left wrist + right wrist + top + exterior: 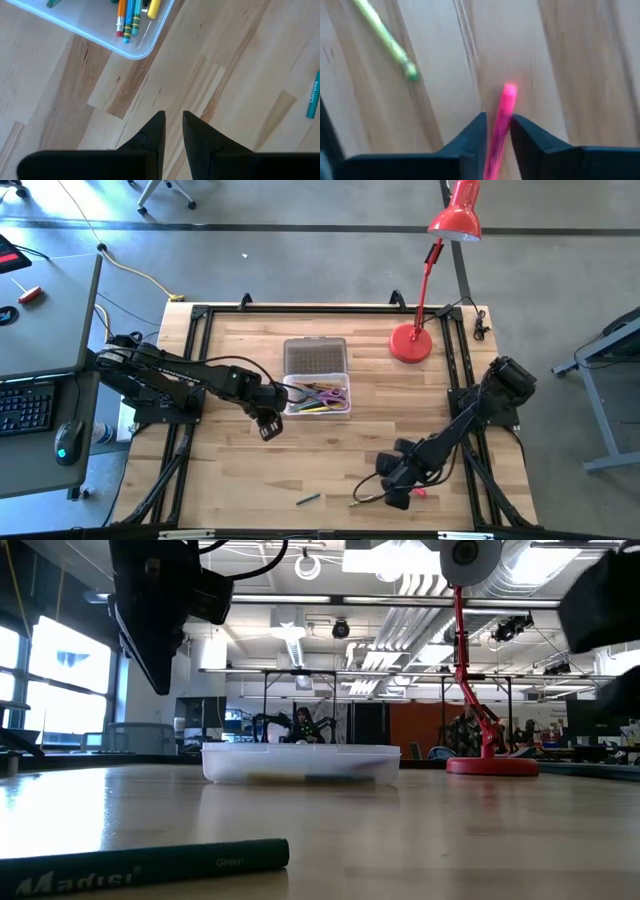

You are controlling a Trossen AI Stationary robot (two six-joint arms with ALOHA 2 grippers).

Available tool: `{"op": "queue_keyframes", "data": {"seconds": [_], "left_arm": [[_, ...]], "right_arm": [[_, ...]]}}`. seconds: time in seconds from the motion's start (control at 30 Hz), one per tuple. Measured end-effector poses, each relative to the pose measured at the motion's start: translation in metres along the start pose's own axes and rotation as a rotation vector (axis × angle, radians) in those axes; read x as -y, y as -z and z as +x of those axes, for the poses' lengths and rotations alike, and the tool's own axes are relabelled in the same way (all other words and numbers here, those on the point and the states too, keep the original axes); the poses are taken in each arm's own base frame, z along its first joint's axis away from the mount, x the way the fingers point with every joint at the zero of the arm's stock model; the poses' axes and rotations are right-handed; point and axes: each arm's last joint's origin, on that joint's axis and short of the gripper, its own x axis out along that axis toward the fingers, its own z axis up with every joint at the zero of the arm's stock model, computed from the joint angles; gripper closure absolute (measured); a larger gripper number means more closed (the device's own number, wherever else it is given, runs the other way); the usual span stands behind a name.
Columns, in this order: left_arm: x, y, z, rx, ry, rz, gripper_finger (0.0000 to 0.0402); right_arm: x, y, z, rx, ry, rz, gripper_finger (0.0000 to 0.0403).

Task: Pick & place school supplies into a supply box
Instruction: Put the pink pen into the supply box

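1. Two claws showed: we saw the right claw (498, 125) at five o'clock on the table (400, 410), narrowly straddling a pink pen (501, 120).
2. We found the left claw (173, 125) narrowly parted, empty, at the box's (318, 395) eight o'clock.

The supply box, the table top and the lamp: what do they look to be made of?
Supply box: clear, smooth plastic by the look; the pencils inside show through its wall. Its lid looks greyish and translucent, probably plastic too. Table top: light wood in joined strips, with visible grain and a slightly glossy finish. Lamp: glossy red, likely painted metal, though that is not certain.
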Motion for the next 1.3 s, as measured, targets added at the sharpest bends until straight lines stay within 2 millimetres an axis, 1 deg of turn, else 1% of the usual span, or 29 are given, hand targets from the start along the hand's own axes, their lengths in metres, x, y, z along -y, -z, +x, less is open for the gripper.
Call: {"op": "queue_keyframes", "data": {"seconds": [0.1, 0.17, 0.2, 0.3, 0.4, 0.47, 0.6, 0.7, 0.77, 0.87, 0.97, 1.1, 1.2, 1.3], "left_arm": [[0.0, -0.001, 0.0, 0.006, 0.003, 0.017, 0.0307], [0.0, 0.0, 0.0, 0.005, 0.002, 0.021, 0.0307], [0.0, 0.0, 0.0, 0.006, 0.002, 0.021, 0.0307], [0.0, -0.001, 0.0, 0.007, 0.003, 0.021, 0.0307], [0.0, 0.0, 0.0, 0.005, 0.002, 0.022, 0.0307], [0.0, 0.0, 0.0, 0.004, 0.002, 0.023, 0.0307], [0.0, 0.0, 0.0, 0.005, 0.001, 0.025, 0.0307], [0.0, 0.0, 0.0, 0.005, 0.002, 0.025, 0.0307], [0.0, 0.0, 0.0, 0.005, 0.002, 0.025, 0.0307], [0.0, 0.0, 0.0, 0.006, 0.002, 0.025, 0.0307], [0.0, -0.001, 0.0, 0.007, 0.003, 0.025, 0.0307], [0.0, 0.0, 0.0, 0.006, 0.002, 0.025, 0.0307], [0.0, 0.0, 0.0, 0.004, 0.001, 0.025, 0.0307], [0.0, 0.0, 0.0, 0.002, -0.001, 0.026, 0.0307]], "right_arm": [[-0.003, -0.01, -0.003, 0.086, 0.021, -0.056, 0.0374], [-0.005, -0.019, -0.005, 0.179, 0.055, -0.087, 0.0393], [-0.007, -0.025, -0.008, 0.216, 0.07, -0.097, 0.0395], [-0.012, -0.04, -0.017, 0.272, 0.077, -0.144, 0.0385], [-0.014, -0.047, -0.026, 0.23, 0.074, -0.214, 0.0382], [-0.013, -0.051, -0.029, 0.23, 0.109, -0.257, 0.0388], [-0.008, -0.066, -0.034, 0.295, 0.174, -0.292, 0.0399], [0.001, -0.079, -0.036, 0.332, 0.245, -0.346, 0.0398], [0.01, -0.092, -0.039, 0.361, 0.306, -0.393, 0.0401], [0.026, -0.121, -0.045, 0.435, 0.402, -0.453, 0.0402], [0.041, -0.155, -0.059, 0.529, 0.486, -0.51, 0.0403], [0.065, -0.192, -0.078, 0.602, 0.518, -0.56, 0.0403], [0.08, -0.204, -0.083, 0.6, 0.505, -0.573, 0.0402], [0.085, -0.203, -0.082, 0.569, 0.496, -0.534, 0.0403]]}}
